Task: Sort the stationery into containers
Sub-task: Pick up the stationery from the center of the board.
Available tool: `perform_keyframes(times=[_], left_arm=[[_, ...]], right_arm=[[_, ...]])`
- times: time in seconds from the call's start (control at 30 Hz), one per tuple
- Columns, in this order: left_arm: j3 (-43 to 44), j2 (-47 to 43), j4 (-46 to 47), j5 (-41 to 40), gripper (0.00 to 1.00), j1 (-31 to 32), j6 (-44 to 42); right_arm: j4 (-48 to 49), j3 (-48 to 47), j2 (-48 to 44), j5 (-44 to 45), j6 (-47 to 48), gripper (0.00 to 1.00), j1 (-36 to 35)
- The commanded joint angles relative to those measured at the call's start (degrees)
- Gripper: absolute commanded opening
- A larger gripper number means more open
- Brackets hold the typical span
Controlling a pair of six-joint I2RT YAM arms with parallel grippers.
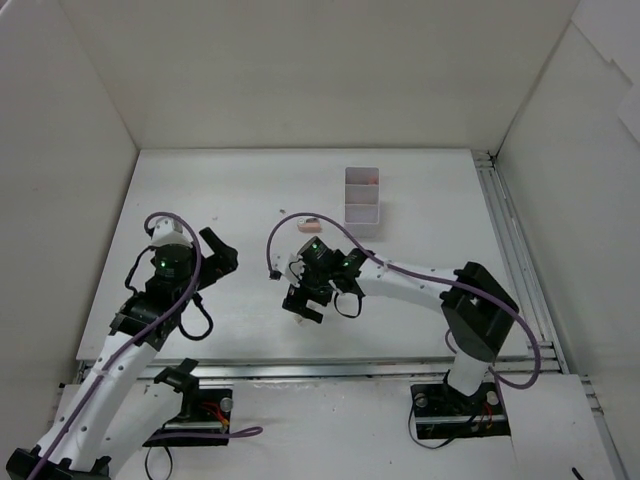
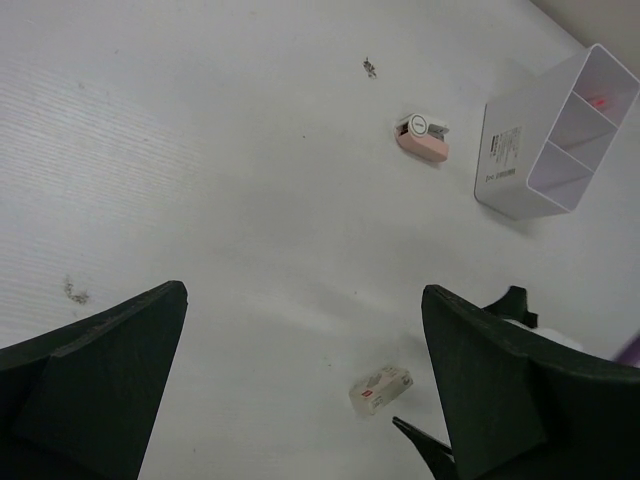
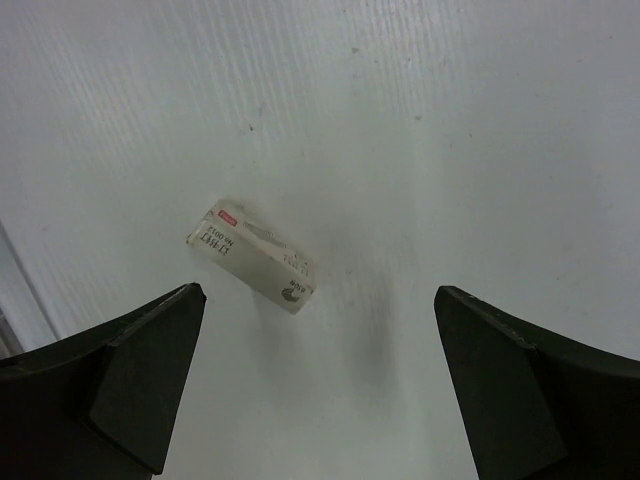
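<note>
Cream block (image 3: 250,256) flat on white table (image 3: 420,120), beyond wide-spread right fingers (image 3: 110,400), touching neither, left fingers (image 2: 90,380) also wide apart.

**Robot test cell in a laboratory.** A plain white worktop (image 1: 230,190) is boxed in by bare white panel walls (image 1: 320,70) at the back and on both sides. Aluminium rails (image 1: 506,235) run along its right and near edges. Two white-and-black robot arms, the left arm (image 1: 160,290) and the right arm (image 1: 410,280), stand on black base plates (image 1: 200,420) at the near edge. Purple cables (image 1: 283,219) loop along the arms. The overhead view looks down at a slant into the enclosure.
</note>
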State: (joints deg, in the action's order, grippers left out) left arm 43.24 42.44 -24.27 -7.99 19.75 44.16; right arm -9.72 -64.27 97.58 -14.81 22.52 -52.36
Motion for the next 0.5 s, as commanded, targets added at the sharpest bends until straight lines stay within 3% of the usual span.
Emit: perform_keyframes(times=[0.0, 0.33, 0.47], left_arm=[[0.3, -1.7, -0.1, -0.7, 1.0, -0.4, 0.8], [-0.1, -3.1, -1.5, -1.9, 1.0, -0.4, 1.4], [0.3, -2.4, -1.5, -1.9, 1.0, -0.4, 1.3]], right_arm=[[5.1, -1.4, 3.0, 2.4, 0.3, 0.98, -0.3], [7.0, -1.6, 7.4, -1.4, 0.9, 0.98, -0.9], [9.0, -1.1, 8.4, -2.3, 1.4, 0.88, -1.3]])
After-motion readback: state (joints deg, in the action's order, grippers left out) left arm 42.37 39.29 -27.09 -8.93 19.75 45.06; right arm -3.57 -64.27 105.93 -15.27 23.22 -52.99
